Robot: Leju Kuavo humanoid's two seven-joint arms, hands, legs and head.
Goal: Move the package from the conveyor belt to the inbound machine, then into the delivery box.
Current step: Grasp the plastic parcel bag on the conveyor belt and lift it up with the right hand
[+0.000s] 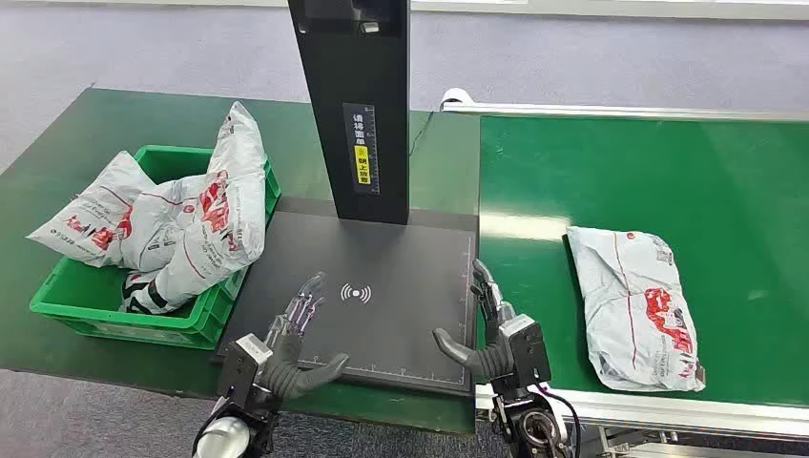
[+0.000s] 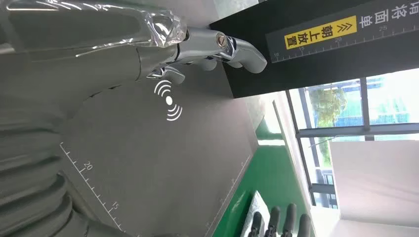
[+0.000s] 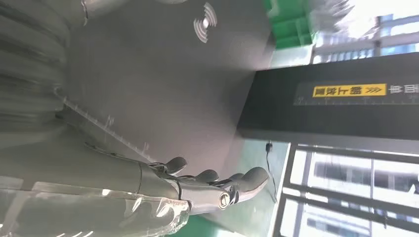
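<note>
I have my left hand [image 1: 291,334] hovering over the near left part of the dark scanning pad [image 1: 382,277], fingers spread wide and holding nothing. My right hand [image 1: 496,329] sits at the pad's near right corner, right at the seam with the belt, also spread wide and empty, thumb pointing inward. In the left wrist view the hand [image 2: 148,44] reaches toward the white wireless mark [image 2: 168,100] printed on the pad; in the right wrist view the fingers [image 3: 212,182] stretch out above the pad's ruled edge.

The black upright post [image 1: 358,105] of the inbound machine rises from the far side of the pad, with a yellow label on it. To my right, the package [image 1: 634,305], a white mailer with red print, lies flat on the green conveyor belt [image 1: 706,181], apart from my right hand. To my left on the tabletop [image 1: 57,162], the green delivery box [image 1: 153,320] holds several similar white bags [image 1: 191,224], heaped above its rim.
</note>
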